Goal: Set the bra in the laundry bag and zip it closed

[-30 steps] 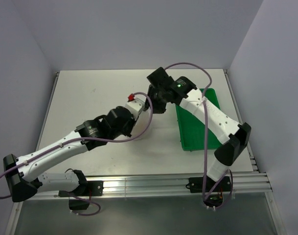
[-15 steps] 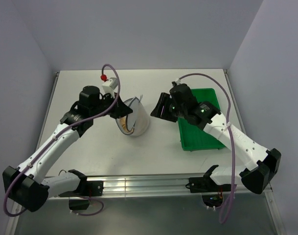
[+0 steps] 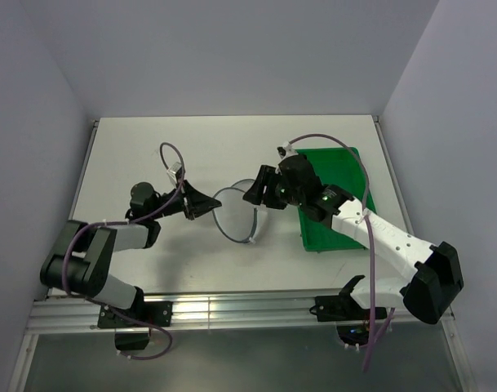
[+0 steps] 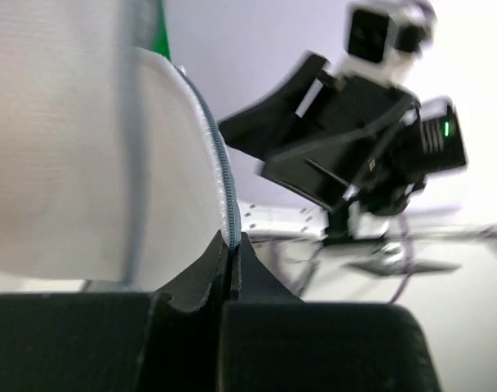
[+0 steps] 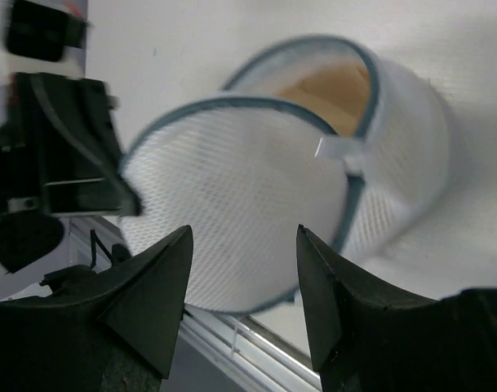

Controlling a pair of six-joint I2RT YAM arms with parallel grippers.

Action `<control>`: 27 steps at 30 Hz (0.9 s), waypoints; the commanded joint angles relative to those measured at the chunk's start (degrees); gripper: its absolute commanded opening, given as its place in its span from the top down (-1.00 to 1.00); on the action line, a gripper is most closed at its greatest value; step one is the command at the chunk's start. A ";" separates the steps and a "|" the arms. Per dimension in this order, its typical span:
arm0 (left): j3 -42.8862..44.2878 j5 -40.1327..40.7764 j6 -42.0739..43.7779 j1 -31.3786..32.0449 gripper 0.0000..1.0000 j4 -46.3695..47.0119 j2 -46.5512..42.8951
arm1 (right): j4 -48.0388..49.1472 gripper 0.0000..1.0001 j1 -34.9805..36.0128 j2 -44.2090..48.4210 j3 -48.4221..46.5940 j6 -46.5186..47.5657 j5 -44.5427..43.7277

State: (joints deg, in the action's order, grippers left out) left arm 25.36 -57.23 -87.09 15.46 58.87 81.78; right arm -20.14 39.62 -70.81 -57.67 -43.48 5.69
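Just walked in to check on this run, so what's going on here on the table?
The left hand is shut on the zipper rim of the laundry bag, holding it by its edge. The peach bra is already inside. The right hand is open close to the bag and grips nothing. The bag gapes open and is not yet zipped.

Centre: round white mesh laundry bag (image 3: 232,214) blocks passage.
Right: green rectangular plastic tray (image 3: 334,168).
Far side: open white table (image 3: 150,139).
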 commanded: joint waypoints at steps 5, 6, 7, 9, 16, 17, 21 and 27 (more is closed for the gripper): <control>-1.55 -2.36 -21.02 -1.31 1.00 48.00 5.33 | 8.28 -0.22 0.29 -1.61 2.56 1.83 -0.86; -1.02 -2.27 -21.28 -1.66 1.00 48.00 4.45 | 8.19 -0.22 0.37 -1.62 2.65 1.82 -1.12; -0.76 -2.27 -21.89 -2.01 1.00 48.00 4.01 | 7.67 -0.22 0.37 -1.62 2.65 1.82 -1.38; -0.23 -2.44 -22.51 -3.06 1.00 47.83 2.61 | 6.79 -0.20 0.37 -1.09 2.48 1.39 -1.74; -0.76 -2.71 -21.19 -4.04 1.00 47.92 1.02 | -0.24 -0.11 1.08 -0.29 0.54 1.56 -5.61; -0.58 -2.71 -21.19 -4.04 1.00 47.92 1.02 | -0.68 -0.10 1.16 -0.73 0.19 1.65 -5.61; 0.30 -2.62 -21.54 -4.13 1.00 47.92 0.49 | -2.88 -0.07 2.74 -1.44 -1.13 1.12 -5.61; 1.00 0.80 -21.72 -4.13 1.00 48.00 -2.50 | 7.63 -0.10 4.86 2.34 8.26 -4.05 -3.42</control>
State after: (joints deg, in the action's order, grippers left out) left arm 23.59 -58.41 -108.36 11.55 72.79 82.52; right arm -18.20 44.36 -70.28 -52.77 -44.47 1.39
